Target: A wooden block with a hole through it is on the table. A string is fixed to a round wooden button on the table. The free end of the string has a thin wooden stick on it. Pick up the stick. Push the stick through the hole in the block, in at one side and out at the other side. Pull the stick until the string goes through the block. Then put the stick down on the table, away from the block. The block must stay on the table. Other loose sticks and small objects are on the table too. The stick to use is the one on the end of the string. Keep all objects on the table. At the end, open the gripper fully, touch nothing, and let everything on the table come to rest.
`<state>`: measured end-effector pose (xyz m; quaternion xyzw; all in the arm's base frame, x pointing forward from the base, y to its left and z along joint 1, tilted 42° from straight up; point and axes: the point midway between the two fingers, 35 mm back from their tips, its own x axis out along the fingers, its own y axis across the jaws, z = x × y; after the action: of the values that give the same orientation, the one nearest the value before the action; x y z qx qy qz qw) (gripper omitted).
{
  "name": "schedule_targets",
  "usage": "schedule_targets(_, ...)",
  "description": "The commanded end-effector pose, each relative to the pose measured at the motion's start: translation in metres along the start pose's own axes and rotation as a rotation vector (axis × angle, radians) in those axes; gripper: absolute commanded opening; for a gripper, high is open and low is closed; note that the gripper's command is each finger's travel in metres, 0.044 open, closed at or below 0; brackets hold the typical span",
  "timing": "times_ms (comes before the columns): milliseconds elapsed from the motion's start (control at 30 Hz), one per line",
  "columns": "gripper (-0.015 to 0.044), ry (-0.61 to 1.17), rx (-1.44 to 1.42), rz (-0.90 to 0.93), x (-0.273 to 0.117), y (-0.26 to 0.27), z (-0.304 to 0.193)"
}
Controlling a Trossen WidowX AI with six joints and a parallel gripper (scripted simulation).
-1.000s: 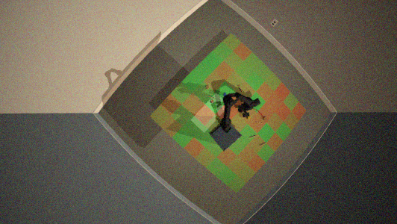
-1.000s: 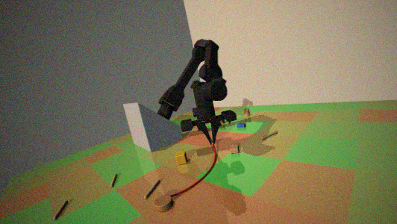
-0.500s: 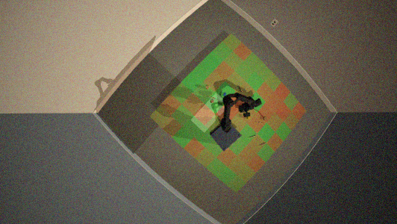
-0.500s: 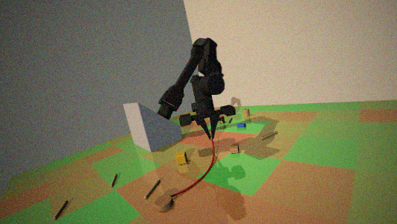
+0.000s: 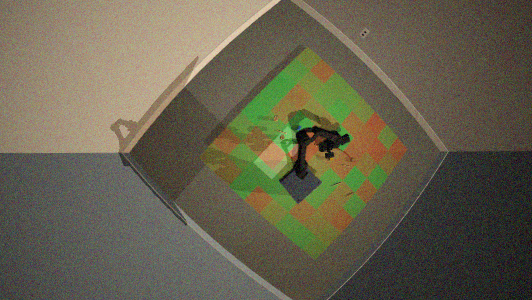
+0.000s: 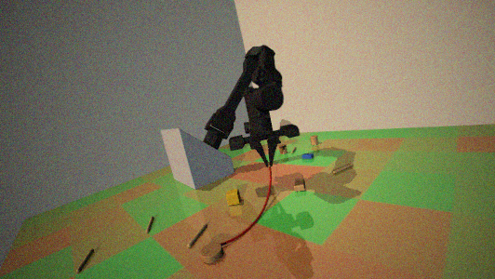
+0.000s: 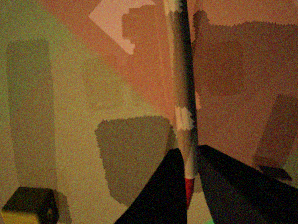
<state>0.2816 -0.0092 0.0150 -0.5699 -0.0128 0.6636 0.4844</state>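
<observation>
My gripper [image 5: 329, 155] [image 6: 269, 166] [image 7: 188, 156] is shut on the wooden stick [image 7: 182, 75], at its string end, above the table. The stick extends away from the fingers in the wrist view; the gripper hides it in the exterior view. The red string [image 6: 266, 205] [image 7: 189, 187] curves down from the fingertips to the round wooden button [image 6: 212, 253] on the table. A small tan block [image 6: 300, 185] sits beyond the string, to its right. It may be the block with the hole, but I cannot make out a hole. The string is not through any block.
A yellow block [image 6: 233, 197] [image 7: 20, 216] is left of the string in the exterior view. Loose sticks [image 6: 198, 235] [image 6: 150, 224] [image 6: 86, 260] lie at the left, and another [image 6: 343, 168] at the right. A blue piece [image 6: 307, 156] and small wooden pieces [image 6: 314, 139] [image 6: 283, 149] are farther back.
</observation>
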Motion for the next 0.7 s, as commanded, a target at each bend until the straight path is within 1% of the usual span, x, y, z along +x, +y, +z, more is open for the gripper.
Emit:
schedule_targets(0, 0.0, 0.007, -0.008, 0.001, -0.0078, -0.0009, -0.0008)
schedule_targets(400, 0.0, 0.002, 0.004, -0.001, -0.0045, -0.0005, -0.0002)
schedule_targets(667, 0.0, 0.003, 0.262, -0.002, -0.0053, -0.0018, -0.0066)
